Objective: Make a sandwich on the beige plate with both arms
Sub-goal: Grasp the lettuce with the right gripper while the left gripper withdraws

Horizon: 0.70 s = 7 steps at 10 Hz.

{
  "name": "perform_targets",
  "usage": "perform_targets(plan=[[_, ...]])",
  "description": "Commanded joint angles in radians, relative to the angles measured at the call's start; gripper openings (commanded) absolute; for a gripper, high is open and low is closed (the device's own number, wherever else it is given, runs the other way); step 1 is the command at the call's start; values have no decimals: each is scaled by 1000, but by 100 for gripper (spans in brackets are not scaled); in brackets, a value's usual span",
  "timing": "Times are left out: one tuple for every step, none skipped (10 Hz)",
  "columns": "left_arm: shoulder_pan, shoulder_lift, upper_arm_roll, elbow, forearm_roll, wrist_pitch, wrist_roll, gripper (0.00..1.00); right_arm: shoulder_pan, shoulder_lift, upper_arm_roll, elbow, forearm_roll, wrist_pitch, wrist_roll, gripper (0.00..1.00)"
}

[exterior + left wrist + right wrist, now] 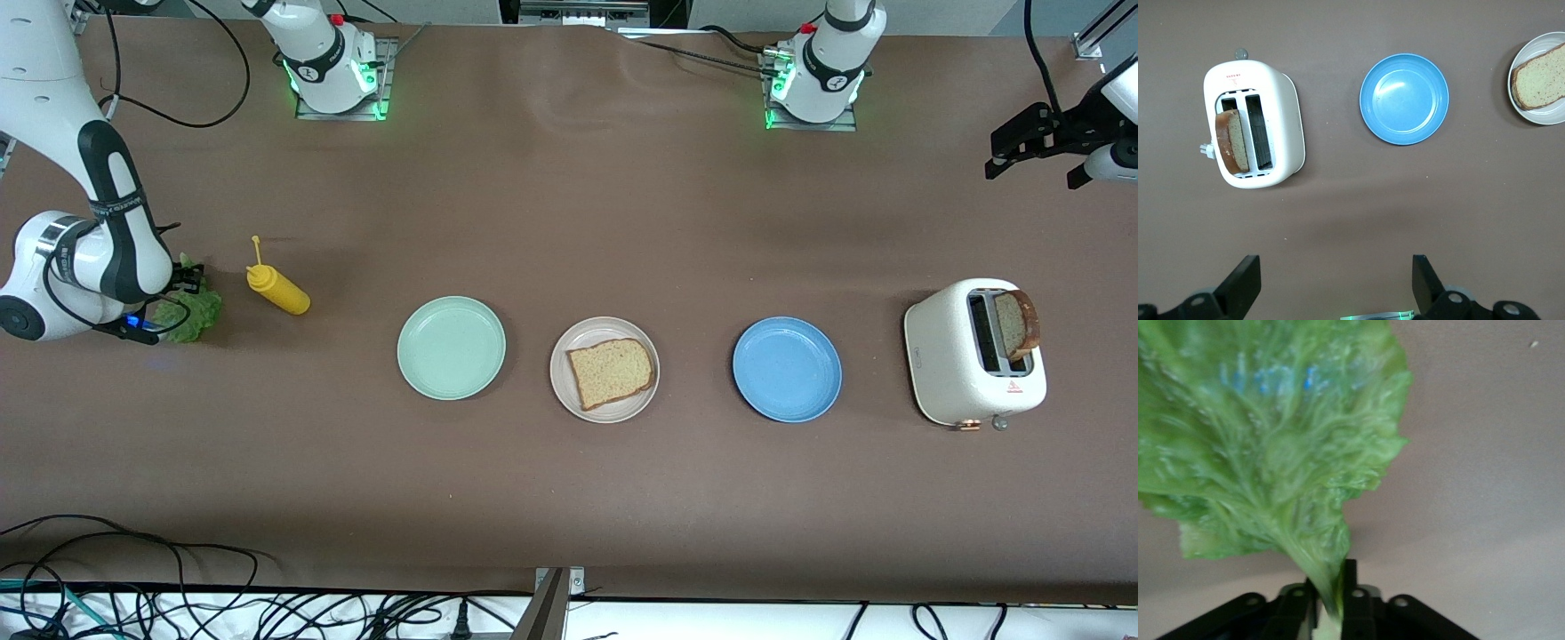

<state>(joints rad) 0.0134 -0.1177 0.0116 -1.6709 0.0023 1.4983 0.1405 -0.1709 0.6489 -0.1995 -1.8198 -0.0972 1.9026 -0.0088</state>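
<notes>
One brown bread slice (612,372) lies on the beige plate (605,327) in the middle of the table. It also shows in the left wrist view (1541,77) on that plate (1538,119). A second slice (1016,324) stands in the white toaster (951,356), as the left wrist view (1231,140) also shows. My right gripper (182,286) is shut on the stem of the ruffled green lettuce leaf (191,316), low over the table at the right arm's end. The right wrist view shows the gripper (1330,593) and the leaf (1271,440). My left gripper (1022,147) is open and empty (1331,283), high over the table's left-arm end.
A mint green plate (451,348) and a blue plate (787,368) flank the beige plate. A yellow mustard bottle (280,292) lies close to the lettuce, toward the mint plate. Cables run along the table edge nearest the front camera.
</notes>
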Motion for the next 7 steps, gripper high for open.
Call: perform_targets(plan=[[-4, 4, -16, 0, 16, -1, -13, 100, -13, -2, 12, 5, -3, -2, -14, 0], [-4, 31, -16, 40, 15, -4, -15, 100, -12, -3, 14, 10, -3, -8, -14, 0], [-4, 39, -18, 51, 13, -13, -13, 100, -4, -11, 15, 11, -3, -11, -14, 0], [-6, 41, -19, 51, 13, -26, -19, 100, -1, -23, 20, 31, -6, -43, -16, 0], [-6, 42, -19, 49, 13, -26, -42, 100, 8, -32, 23, 81, -6, -116, -16, 0], [-4, 43, -19, 49, 13, -35, -50, 100, 27, -40, 28, 164, -6, -222, -14, 0], [5, 46, -16, 51, 13, -38, -50, 100, 54, -41, 29, 274, -9, -352, -13, 0]])
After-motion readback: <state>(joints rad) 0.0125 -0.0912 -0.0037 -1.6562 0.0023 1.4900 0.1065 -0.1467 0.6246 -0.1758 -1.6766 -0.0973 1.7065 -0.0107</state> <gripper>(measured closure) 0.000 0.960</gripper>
